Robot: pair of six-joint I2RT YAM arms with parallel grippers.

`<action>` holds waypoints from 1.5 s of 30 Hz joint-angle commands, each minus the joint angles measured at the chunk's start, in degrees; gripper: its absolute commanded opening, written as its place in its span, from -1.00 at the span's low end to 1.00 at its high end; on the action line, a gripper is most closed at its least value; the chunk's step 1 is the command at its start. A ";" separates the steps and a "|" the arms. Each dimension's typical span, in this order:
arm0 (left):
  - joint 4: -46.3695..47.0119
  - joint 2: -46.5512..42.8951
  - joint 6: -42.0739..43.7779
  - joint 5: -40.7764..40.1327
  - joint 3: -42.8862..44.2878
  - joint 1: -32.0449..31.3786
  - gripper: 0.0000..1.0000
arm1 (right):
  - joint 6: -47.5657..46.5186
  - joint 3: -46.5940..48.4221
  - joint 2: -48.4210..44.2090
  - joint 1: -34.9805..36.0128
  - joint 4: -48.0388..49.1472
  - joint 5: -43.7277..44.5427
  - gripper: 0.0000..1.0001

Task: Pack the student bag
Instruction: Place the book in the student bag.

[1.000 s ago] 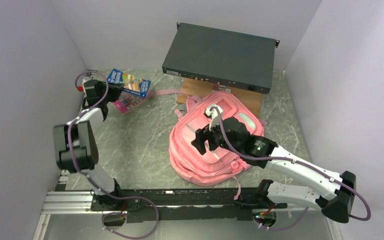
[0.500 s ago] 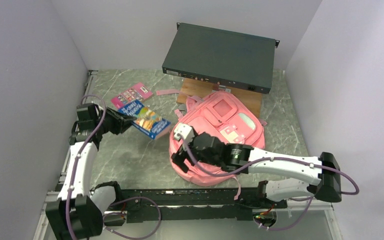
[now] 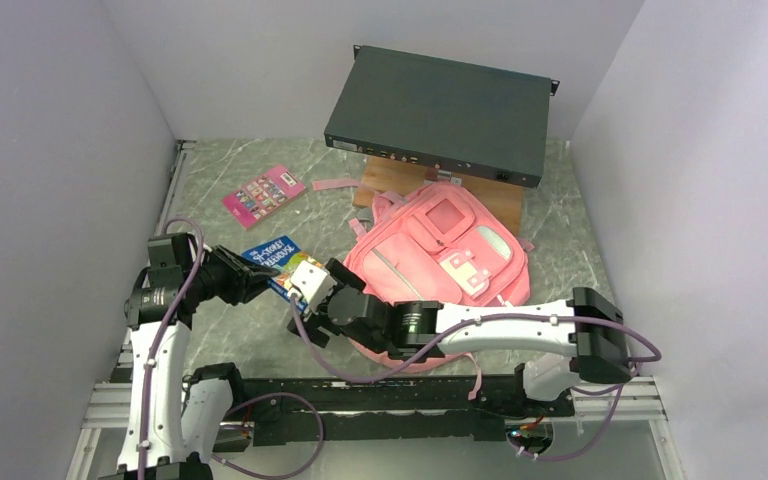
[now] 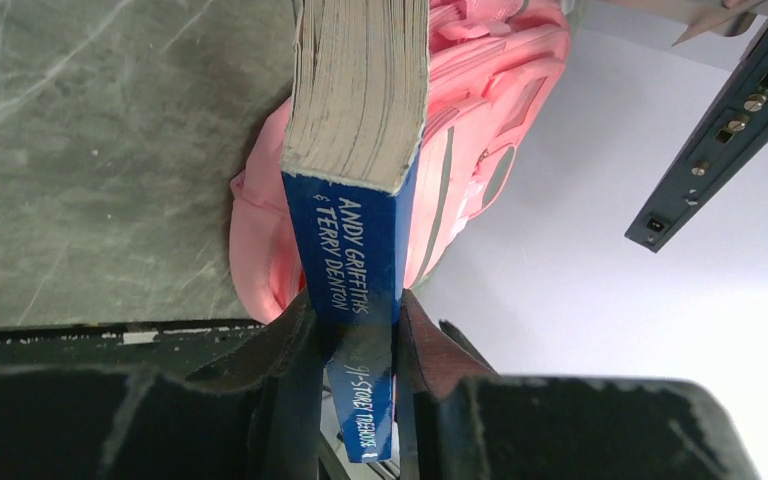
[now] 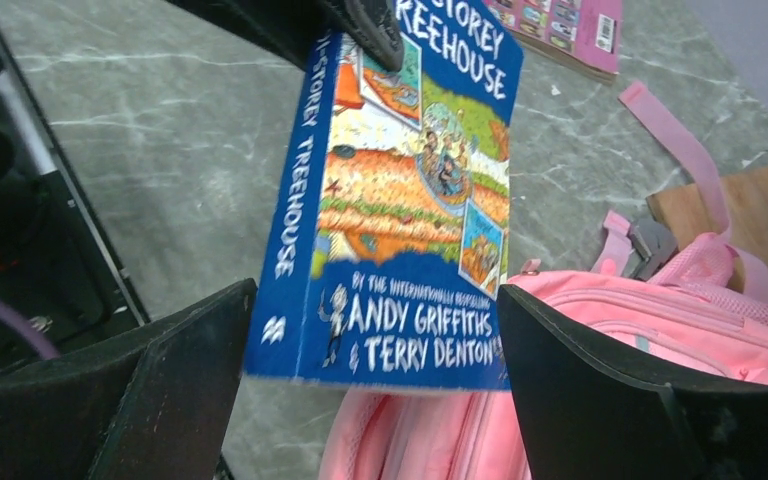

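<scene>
The student bag (image 3: 440, 250) is a pink backpack lying flat at centre right; it also shows in the left wrist view (image 4: 490, 110) and the right wrist view (image 5: 660, 320). My left gripper (image 3: 260, 280) is shut on the spine end of a blue paperback book (image 3: 278, 262) and holds it above the table, left of the bag. In the left wrist view the book (image 4: 360, 120) sticks out from the gripper (image 4: 352, 330). My right gripper (image 3: 310, 300) is open, and its fingers flank the book's lower end (image 5: 400, 220) with the gripper (image 5: 375, 330) just off the bag's left side.
A pink booklet (image 3: 263, 194) lies on the table at back left. A black rack unit (image 3: 440, 110) rests on a wooden board (image 3: 390, 180) behind the bag. A loose pink strap (image 5: 680, 140) lies beside the board. The arm rail (image 3: 360, 395) runs along the near edge.
My left gripper has carried the blue book from the back left down towards the bag's near-left corner. My right gripper has swung left off the bag to meet the book.
</scene>
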 commanded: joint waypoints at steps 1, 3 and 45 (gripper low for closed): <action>-2.77 -1.99 -0.97 3.22 4.02 -0.09 -1.00 | -3.75 1.05 3.74 0.76 7.71 9.20 0.80; -3.84 -2.26 -1.02 3.42 4.70 -0.07 -1.00 | -4.70 1.49 5.75 1.34 9.19 12.34 0.69; 31.75 -2.22 40.09 33.58 2.61 -15.51 0.99 | 30.43 -10.77 -30.71 -42.93 1.39 -91.31 -1.00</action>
